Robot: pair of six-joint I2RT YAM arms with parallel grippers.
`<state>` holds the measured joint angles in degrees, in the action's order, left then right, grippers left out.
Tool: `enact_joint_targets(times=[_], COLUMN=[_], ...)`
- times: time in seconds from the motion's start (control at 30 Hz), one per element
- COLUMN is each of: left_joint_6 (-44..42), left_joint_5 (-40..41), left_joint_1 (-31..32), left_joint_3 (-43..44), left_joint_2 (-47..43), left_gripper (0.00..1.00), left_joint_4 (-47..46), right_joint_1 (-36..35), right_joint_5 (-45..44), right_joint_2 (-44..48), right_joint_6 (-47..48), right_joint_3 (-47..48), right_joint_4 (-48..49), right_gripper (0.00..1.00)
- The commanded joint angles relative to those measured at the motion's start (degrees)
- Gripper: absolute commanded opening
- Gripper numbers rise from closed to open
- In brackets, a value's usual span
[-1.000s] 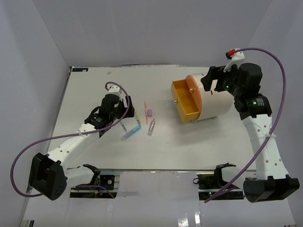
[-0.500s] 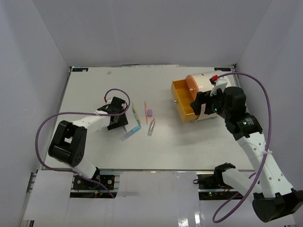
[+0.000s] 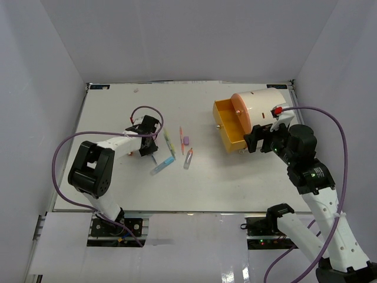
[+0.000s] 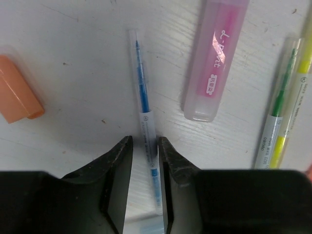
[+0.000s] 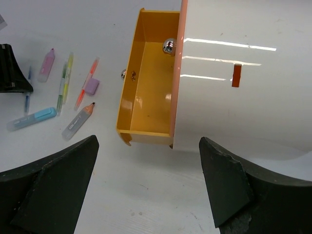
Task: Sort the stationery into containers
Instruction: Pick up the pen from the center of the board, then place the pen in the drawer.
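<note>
A thin clear pen with blue ink (image 4: 143,92) lies on the table. My left gripper (image 4: 145,141) is closing around its lower end, and the pen rests against the right pad. Around it lie a pink highlighter (image 4: 217,58), an orange cap (image 4: 17,95) and green and yellow pens (image 4: 285,107). From above, the left gripper (image 3: 148,147) sits at the left edge of the stationery cluster. The cream drum container (image 3: 265,106) has its orange drawer (image 3: 231,125) pulled out and bare inside. My right gripper (image 5: 146,146) hovers wide open near where the drawer meets the drum, holding nothing.
More stationery lies between the arms: a light-blue highlighter (image 3: 163,165), a grey marker (image 3: 188,159), a purple cap (image 3: 186,141) and an orange pen (image 3: 182,137). White walls enclose the table on three sides. The left arm's purple cable (image 3: 65,153) loops over the table's left side.
The left gripper's jaws have narrowed from wide open around the blue pen. The right arm has drawn back from the drum's top toward the near side, still open.
</note>
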<state>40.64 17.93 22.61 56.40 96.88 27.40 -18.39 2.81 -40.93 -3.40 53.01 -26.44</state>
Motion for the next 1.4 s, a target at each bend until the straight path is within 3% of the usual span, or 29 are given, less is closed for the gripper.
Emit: enact_joint_targets(times=[0.0, 0.3, 0.5, 0.57, 0.67, 0.87, 1.1, 1.27, 1.37], left_joint_6=[1.5, -2.0, -2.2, -0.6, 2.9, 9.7, 15.8, 18.2, 18.9], left_joint_5=[1.1, 3.1, -4.8, -12.7, -17.8, -17.8, -15.7, -14.9, -14.7], left_joint_1=[-0.1, -0.1, -0.1, 0.5, 3.0, 13.1, 19.1, 21.7, 22.7], left_joint_3=[0.1, 4.9, 12.8, 16.2, 19.3, 27.0, 37.8, 43.8, 45.4], left_joint_2=[-0.1, -5.2, -11.1, -11.8, -13.0, -8.1, 3.6, 11.1, 13.2], left_gripper=[0.37, 0.12, 0.07, 0.07, 0.08, 0.1, 0.12, 0.18, 0.27], left_joint_4=[1.9, 4.9, 4.8, 3.9, -0.7, -7.4, -12.4, -13.2, -13.2], right_joint_1=[-0.2, -0.2, -0.2, -0.2, -0.2, -0.2, -0.2, -0.2, -0.2], right_joint_5=[-1.8, -2.4, -3.4, -5.0, -6.1, -7.5, -7.9, -7.9, -8.3], right_joint_2=[1.4, 3.1, 4.4, 4.7, 5.8, 8.0, 9.6, 10.6, 11.0], right_joint_6=[0.8, 1.0, 1.0, 0.9, 0.4, 0.2, -0.3, -0.3, 0.0], right_joint_3=[-1.0, -2.6, -3.0, -3.3, -4.0, -4.4, -4.3, -4.3, -3.9], right_joint_4=[2.5, 3.1, 3.1, 3.4, 4.0, 5.0, 4.9, 4.6, 4.3], right_gripper=[0.9, 0.9, 0.9, 0.9, 0.9, 0.9, 0.9, 0.9, 0.9])
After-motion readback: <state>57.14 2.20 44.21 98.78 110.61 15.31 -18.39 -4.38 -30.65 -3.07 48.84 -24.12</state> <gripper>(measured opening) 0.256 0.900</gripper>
